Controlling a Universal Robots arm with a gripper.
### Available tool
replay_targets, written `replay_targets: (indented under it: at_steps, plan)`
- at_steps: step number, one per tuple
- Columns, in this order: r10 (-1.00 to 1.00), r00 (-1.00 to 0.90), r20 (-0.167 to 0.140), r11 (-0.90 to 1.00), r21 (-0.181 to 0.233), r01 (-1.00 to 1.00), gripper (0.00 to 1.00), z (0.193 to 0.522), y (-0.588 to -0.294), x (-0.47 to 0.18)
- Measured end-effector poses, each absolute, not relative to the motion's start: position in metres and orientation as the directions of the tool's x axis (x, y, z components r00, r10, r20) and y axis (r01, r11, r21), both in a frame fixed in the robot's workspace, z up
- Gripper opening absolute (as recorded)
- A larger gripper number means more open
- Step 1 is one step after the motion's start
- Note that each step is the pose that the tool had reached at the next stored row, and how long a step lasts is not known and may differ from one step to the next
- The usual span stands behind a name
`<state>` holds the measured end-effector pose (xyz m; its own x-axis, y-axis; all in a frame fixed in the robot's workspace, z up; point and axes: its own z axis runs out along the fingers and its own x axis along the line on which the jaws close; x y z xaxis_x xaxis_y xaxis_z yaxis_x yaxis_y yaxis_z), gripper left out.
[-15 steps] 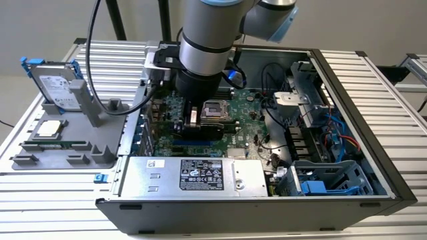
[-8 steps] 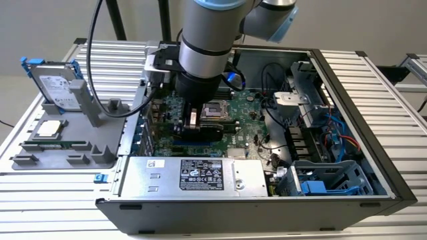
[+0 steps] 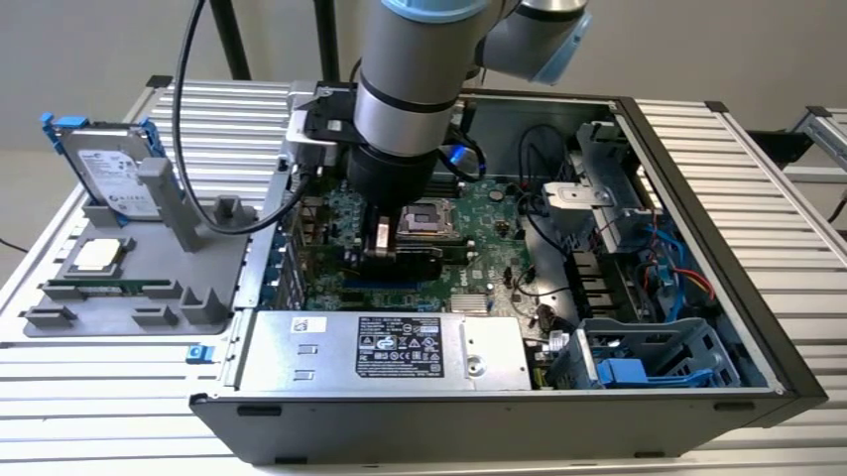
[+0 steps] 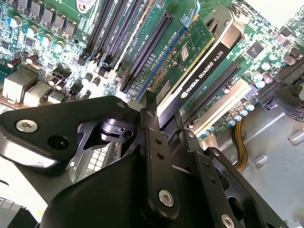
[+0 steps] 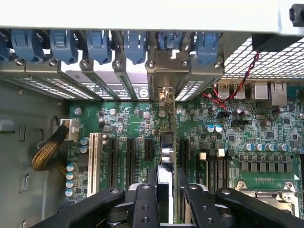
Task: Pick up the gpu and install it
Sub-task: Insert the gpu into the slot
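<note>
The gripper [image 4: 164, 126] was clamped on the gpu [image 4: 199, 61], which stood upright over a motherboard [image 3: 490, 258] slot; seating appeared unfinished.

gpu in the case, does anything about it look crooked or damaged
Nothing stands out. The gpu stands on edge over the motherboard slots, held by the gripper, its bracket in line with the rear openings, no visible damage.
</note>
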<state>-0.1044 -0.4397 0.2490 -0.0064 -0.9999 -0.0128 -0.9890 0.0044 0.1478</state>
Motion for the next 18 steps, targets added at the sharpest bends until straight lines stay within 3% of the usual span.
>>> replay_targets:
  at_steps: [18]
  plan:
    - [-1.0, -0.015, -0.012, 0.013, 0.15, -0.989, 0.0, 0.2457, -0.4423, -0.1048]
